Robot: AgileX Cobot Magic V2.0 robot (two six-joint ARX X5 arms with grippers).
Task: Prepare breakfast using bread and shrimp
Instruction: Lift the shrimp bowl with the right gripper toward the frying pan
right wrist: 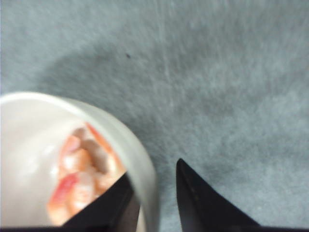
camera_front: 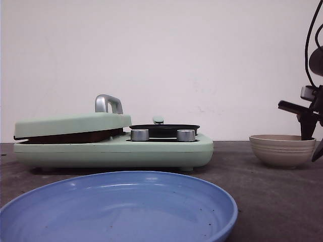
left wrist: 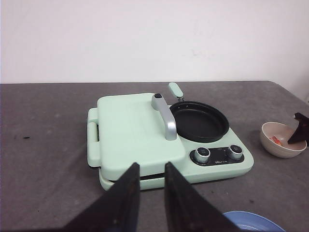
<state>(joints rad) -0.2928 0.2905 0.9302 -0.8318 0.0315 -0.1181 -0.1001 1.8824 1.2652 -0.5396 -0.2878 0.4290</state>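
Observation:
The shrimp point(right wrist: 82, 179) are orange-pink and white pieces lying in a beige ribbed bowl point(camera_front: 280, 151) at the right of the table. One orange piece of shrimp point(left wrist: 276, 140) also shows in the left wrist view. My right gripper point(right wrist: 153, 169) is open and straddles the bowl's rim point(right wrist: 140, 159): one finger is inside beside the shrimp, the other outside with a gap to the wall. My left gripper point(left wrist: 151, 164) hangs open and empty above the table, in front of the green cooker point(left wrist: 135, 130). The bread is hidden.
The mint-green cooker point(camera_front: 116, 148) stands mid-table, its lid with the silver handle point(camera_front: 108, 103) down. A black round pan point(left wrist: 199, 121) and two knobs point(left wrist: 217, 153) are on its right half. A blue plate point(camera_front: 116, 212) lies at the near edge.

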